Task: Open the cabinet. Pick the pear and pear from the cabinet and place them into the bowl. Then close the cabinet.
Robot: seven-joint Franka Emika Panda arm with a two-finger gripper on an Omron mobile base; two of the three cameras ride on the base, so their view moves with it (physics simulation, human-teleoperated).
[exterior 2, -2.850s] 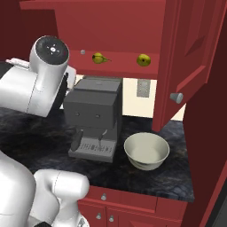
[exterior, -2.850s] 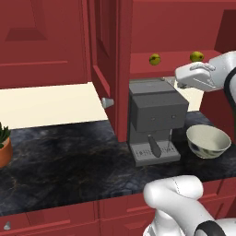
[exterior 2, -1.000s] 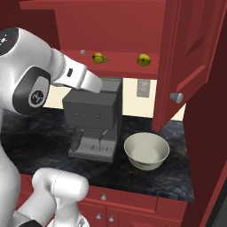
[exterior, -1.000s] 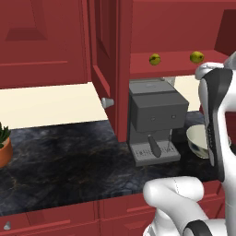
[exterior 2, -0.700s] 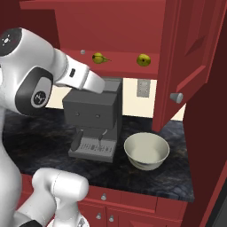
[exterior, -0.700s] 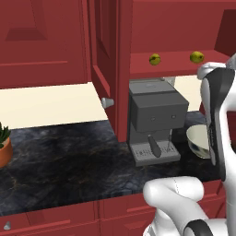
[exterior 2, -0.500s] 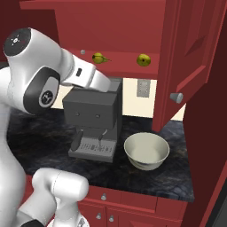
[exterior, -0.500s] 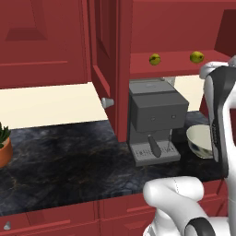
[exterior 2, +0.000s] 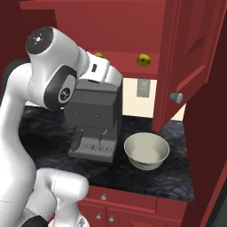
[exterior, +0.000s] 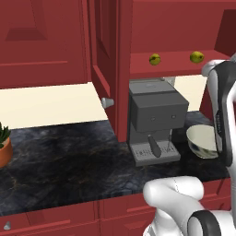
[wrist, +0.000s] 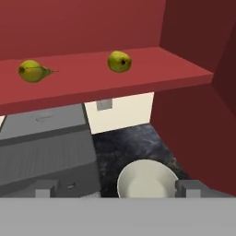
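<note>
Sitting apart on the red shelf [wrist: 138,78], two yellow-green pears [wrist: 119,61]

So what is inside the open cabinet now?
Two pears lie apart on the cabinet shelf: left pear, right pear. The space just above the shelf is otherwise empty.

A dark red wooden shelf [wrist: 138,73] inside the open wall cabinet is carrying two small yellow-green pears, the left pear [wrist: 32,71] and the right pear [wrist: 119,61], lying well apart. Below, a black marbled stone counter [exterior: 69,166] is bearing a grey boxy coffee machine [exterior: 154,119], a round cream-white bowl [exterior 2: 146,150] just beside it, and a terracotta-potted green plant [exterior: 3,144] sitting far off.
</note>
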